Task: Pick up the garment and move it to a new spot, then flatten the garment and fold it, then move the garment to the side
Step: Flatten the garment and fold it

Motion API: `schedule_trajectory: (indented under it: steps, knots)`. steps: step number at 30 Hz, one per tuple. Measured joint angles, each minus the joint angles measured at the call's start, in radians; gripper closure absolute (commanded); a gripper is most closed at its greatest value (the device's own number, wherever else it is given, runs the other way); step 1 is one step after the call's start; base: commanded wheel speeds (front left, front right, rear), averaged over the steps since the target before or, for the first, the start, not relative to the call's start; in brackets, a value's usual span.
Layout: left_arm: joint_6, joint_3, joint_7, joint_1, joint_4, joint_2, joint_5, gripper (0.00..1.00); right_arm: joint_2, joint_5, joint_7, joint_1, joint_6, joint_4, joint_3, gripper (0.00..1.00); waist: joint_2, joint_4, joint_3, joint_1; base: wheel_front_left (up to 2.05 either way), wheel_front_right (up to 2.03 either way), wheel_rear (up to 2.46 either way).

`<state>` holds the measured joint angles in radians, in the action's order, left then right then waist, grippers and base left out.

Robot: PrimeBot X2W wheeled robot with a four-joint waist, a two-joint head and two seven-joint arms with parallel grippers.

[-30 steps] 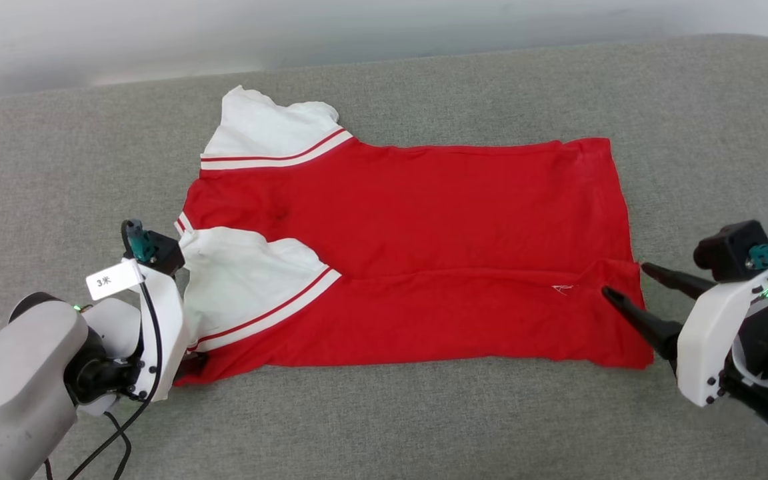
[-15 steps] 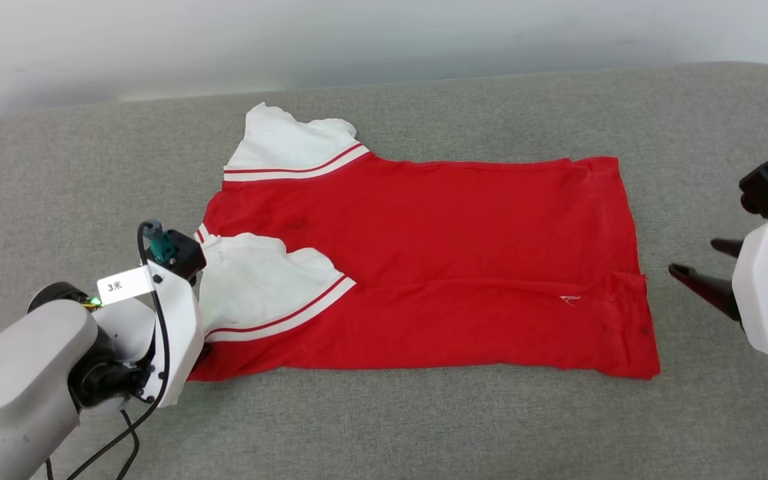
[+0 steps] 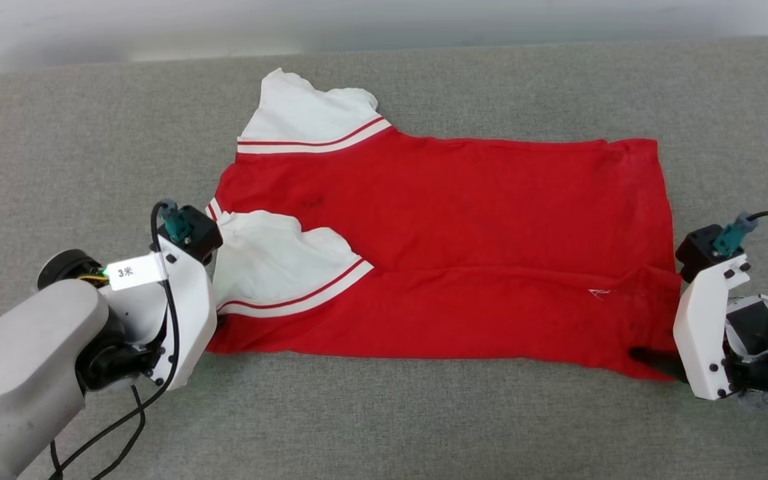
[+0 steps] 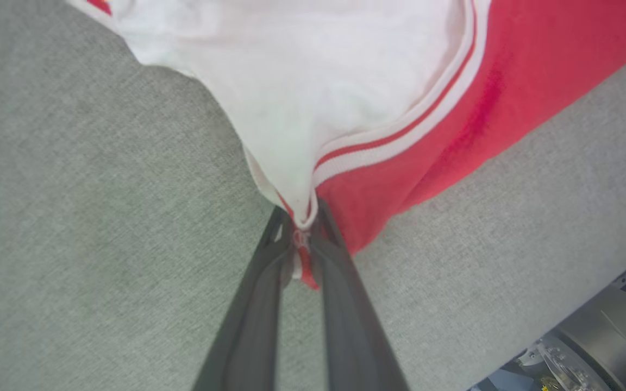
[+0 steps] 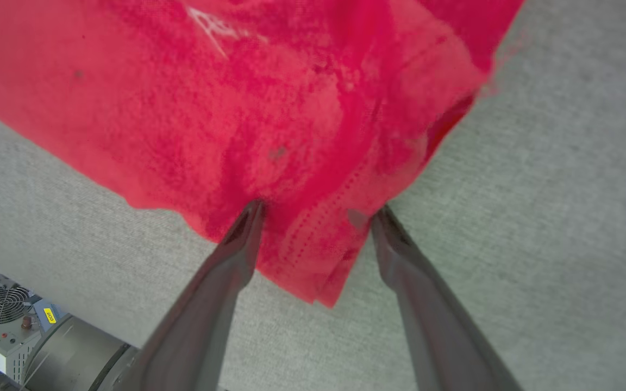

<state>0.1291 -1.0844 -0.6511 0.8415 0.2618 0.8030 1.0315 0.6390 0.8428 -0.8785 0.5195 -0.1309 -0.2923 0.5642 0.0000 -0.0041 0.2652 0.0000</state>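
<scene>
Fingers of the left hand [image 4: 298, 217] are pressed together on a pinch of white and red cloth at the near, sleeve-end corner of the garment [image 3: 464, 220]. The right hand [image 5: 318, 212] is held spread. The near hem corner lies between its two fingers, whose tips are at the cloth, and nothing is gripped by it yet. The garment is laid out on the grey fabric surface [image 3: 424, 420]. Its long axis runs straight from one hand to the other, sleeves toward the left and hem toward the right. Each near corner is thus covered by the arm on its own side. A closing of the right hand on that hem corner is judged to be what the coming fold turns on.
</scene>
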Motion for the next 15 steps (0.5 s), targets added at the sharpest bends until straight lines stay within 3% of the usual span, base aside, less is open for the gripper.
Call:
schedule_trajectory:
  steps: [5,6,7,15]
  knots:
    - [0.000,-0.009,0.013,0.007,-0.004,-0.001,-0.004,1.00,-0.009,-0.003,0.034,-0.009,0.002,-0.035,0.029,0.00,0.0000,0.009,0.025,0.0000,0.00,0.00,0.00]
    - [0.000,-0.011,0.014,0.007,-0.004,-0.001,-0.002,1.00,-0.007,0.000,0.044,-0.007,0.002,-0.036,0.032,0.60,0.0000,0.009,0.027,0.0000,0.00,0.00,0.00]
    - [0.000,-0.012,0.017,0.007,-0.003,0.000,0.003,1.00,-0.006,0.002,0.059,-0.007,0.002,-0.036,0.036,1.00,0.0000,0.008,0.027,0.0000,0.00,0.00,0.00]
    - [0.000,-0.016,0.064,-0.023,0.002,-0.001,0.033,1.00,0.007,0.076,0.176,0.009,0.000,-0.026,0.016,1.00,0.0000,0.006,-0.025,0.0000,0.00,0.00,0.00]
